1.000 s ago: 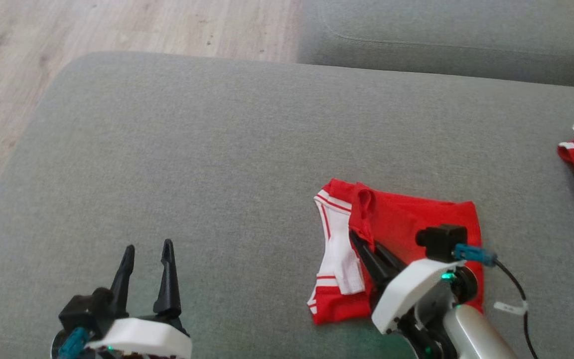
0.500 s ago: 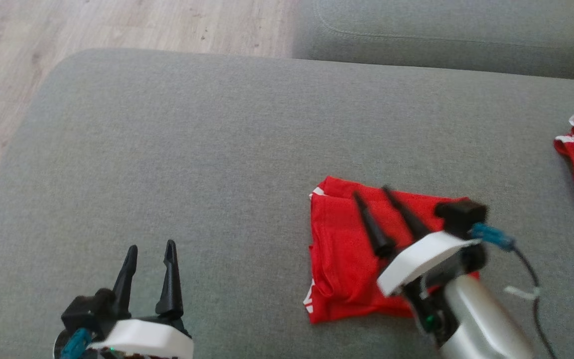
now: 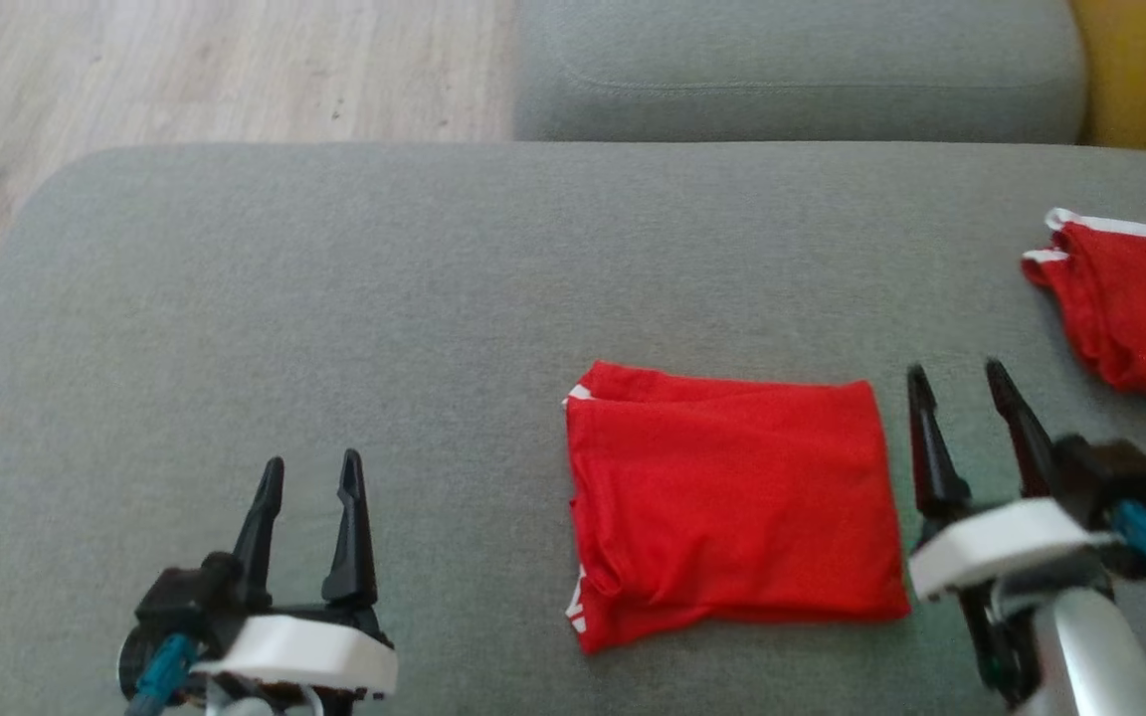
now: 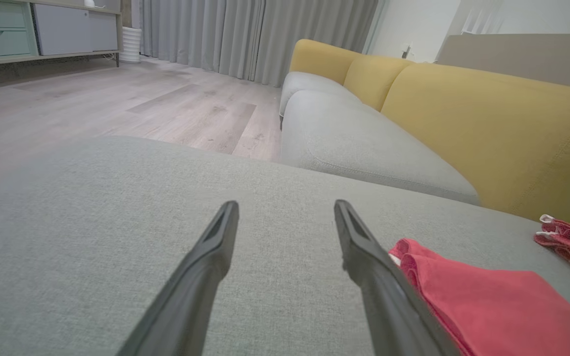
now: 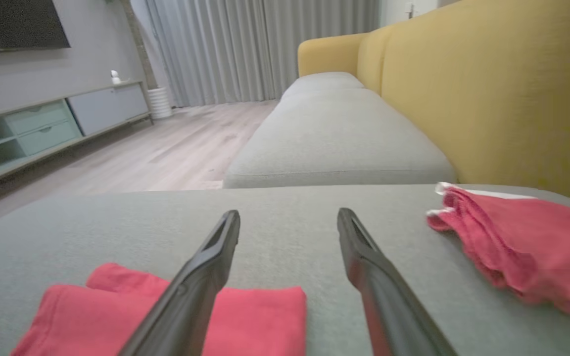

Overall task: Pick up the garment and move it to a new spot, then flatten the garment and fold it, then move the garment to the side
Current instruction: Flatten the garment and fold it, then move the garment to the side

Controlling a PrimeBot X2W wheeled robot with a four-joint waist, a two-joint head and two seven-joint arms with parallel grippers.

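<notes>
The red garment (image 3: 732,502) lies folded into a flat rectangle on the grey sofa seat, a sliver of white trim at its left edge. It shows at the lower right of the left wrist view (image 4: 493,301) and the lower left of the right wrist view (image 5: 166,311). My right gripper (image 3: 961,388) stands open just right of the garment, apart from it, with nothing between its fingers (image 5: 206,267). My left gripper (image 3: 309,472) stands open at the lower left, well clear of the cloth, and is empty.
A second red garment (image 3: 1130,308) with white trim lies bunched at the right edge of the seat (image 5: 517,247). Another grey cushion (image 3: 792,70) adjoins at the back. A yellow backrest (image 5: 488,99) runs along the right. Wooden floor (image 3: 185,70) lies beyond the far-left edge.
My right gripper let go of the garment's flap, leaving it folded over the white part, and drew back to the right. The camera has also shifted. The left gripper has moved a little to the right.
</notes>
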